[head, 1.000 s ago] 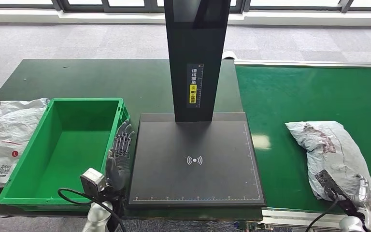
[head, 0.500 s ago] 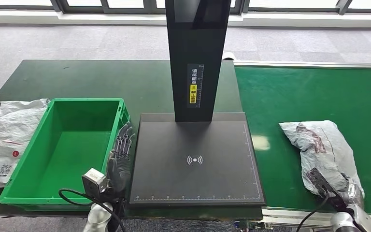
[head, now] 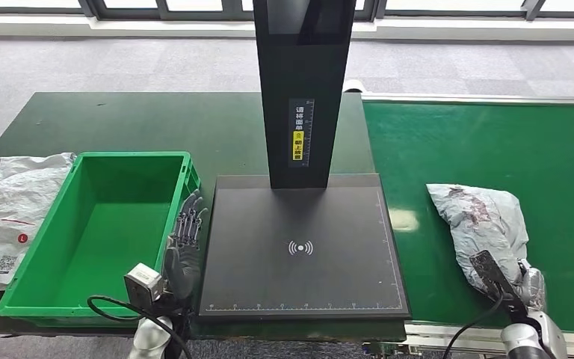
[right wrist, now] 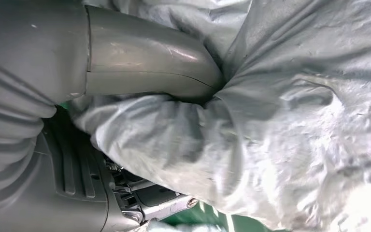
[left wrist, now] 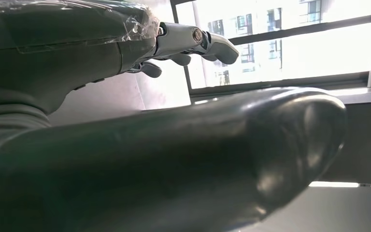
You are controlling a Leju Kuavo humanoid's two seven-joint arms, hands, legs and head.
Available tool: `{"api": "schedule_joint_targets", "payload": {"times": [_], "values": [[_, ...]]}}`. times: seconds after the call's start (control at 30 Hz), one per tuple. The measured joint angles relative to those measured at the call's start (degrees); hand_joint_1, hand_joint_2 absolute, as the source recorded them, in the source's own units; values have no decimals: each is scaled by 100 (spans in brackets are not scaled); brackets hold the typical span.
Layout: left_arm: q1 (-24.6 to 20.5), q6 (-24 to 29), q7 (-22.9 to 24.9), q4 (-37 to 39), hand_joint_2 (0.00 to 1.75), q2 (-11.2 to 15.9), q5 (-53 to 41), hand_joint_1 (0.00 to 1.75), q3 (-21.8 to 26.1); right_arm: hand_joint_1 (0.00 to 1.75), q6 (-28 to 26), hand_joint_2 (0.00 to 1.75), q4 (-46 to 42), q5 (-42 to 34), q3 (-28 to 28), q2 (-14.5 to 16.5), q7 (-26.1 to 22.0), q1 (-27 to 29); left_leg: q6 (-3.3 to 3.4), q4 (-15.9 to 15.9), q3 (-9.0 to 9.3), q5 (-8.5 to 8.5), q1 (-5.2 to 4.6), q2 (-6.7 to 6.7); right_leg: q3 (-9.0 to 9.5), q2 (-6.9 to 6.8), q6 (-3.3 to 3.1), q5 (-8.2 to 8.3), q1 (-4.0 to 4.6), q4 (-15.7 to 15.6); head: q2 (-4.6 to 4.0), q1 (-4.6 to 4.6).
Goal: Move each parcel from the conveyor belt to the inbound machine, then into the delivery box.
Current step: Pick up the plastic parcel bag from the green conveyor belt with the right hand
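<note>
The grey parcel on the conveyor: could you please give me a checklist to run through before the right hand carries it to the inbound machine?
1. Right hand grips the grey parcel: ok; thumb pressed into the wrap.
2. Parcel lifted off the conveyor belt: cannot tell.
3. Inbound machine platform free of items: ok.
4. Left hand off the platform, beside the green delivery box: ok.
5. Delivery box has room: ok.

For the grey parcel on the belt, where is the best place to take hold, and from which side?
Take the grey parcel at its near end, coming from the robot's side of the conveyor belt. The soft bag lies lengthwise toward the robot and bunches easily, as where the right hand already clasps gathered plastic, thumb pressed in.
</note>
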Motion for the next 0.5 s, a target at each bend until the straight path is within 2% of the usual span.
{"api": "schedule_joint_targets", "payload": {"times": [0.1, 0.2, 0.5], "values": [[79, -32, 27, -61, 0, -1, 107, 0, 0, 175, -276, 175, -670, -638, 32, 213, -463, 227, 0, -1, -8, 0, 0, -12, -4, -10, -1, -2, 0, 1, 0, 0], [136, -165, -4, -77, 0, 2, 271, 0, 0, 175, -484, 175, -1588, -1024, 231, 443, -636, 555, 0, -1, -15, 0, 0, -22, -7, -18, 0, -7, 0, 2, 0, 0], [156, -326, -182, -79, 0, 31, 471, 0, 2, 175, -1345, 175, -4089, -945, 1425, 901, -675, 1536, 0, -2, -24, -1, 0, -28, -12, -28, 2, -12, 0, 1, 0, 0]]}}
